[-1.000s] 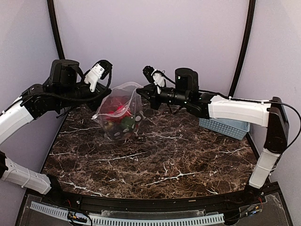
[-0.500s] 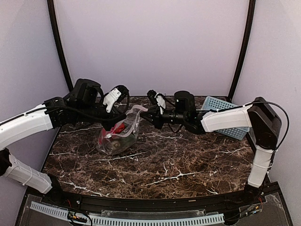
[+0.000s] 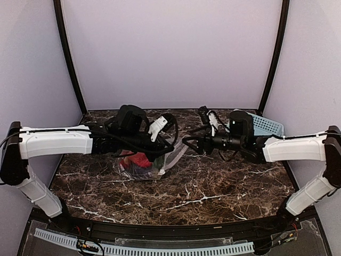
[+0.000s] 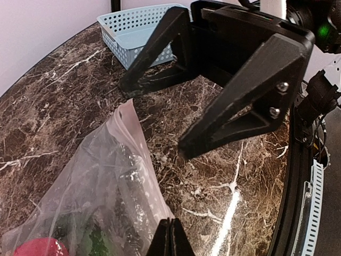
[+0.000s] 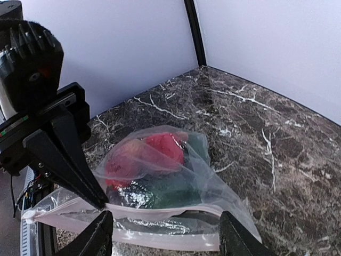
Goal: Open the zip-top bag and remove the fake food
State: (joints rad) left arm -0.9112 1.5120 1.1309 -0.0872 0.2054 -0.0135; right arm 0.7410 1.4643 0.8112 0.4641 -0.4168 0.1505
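The left gripper [image 4: 170, 229] is reaching out over a dark, white-veined marble desk [image 3: 213, 186]. Its jaws are pressing together with no gap showing, and they are pinching the edge of the zip-top bag [image 4: 101, 181]. The clear, crinkled bag is spreading away from those closed jaws and sagging onto the desk just below them. In the right wrist view, its white zip strip is running sideways from the tip of the left jaws.

The fake food [image 5: 160, 149] is sitting inside the bag, just behind the pinched edge. Rounded red pieces are lying on top, with a dark green piece beneath them, nearer the zip strip.

The right gripper [image 5: 165, 214] is facing the left one, tip toward tip. Its jaws are spreading wide and holding nothing. In its own wrist view, the zip strip is lying across the gap between the two open jaws. In the left wrist view, the bag's upper corner is rising just short of the nearer right jaw. Whether that jaw is touching the plastic cannot be told.

A light blue perforated basket [image 3: 266, 126] is resting on the desk behind the right jaws, well apart from the bag.
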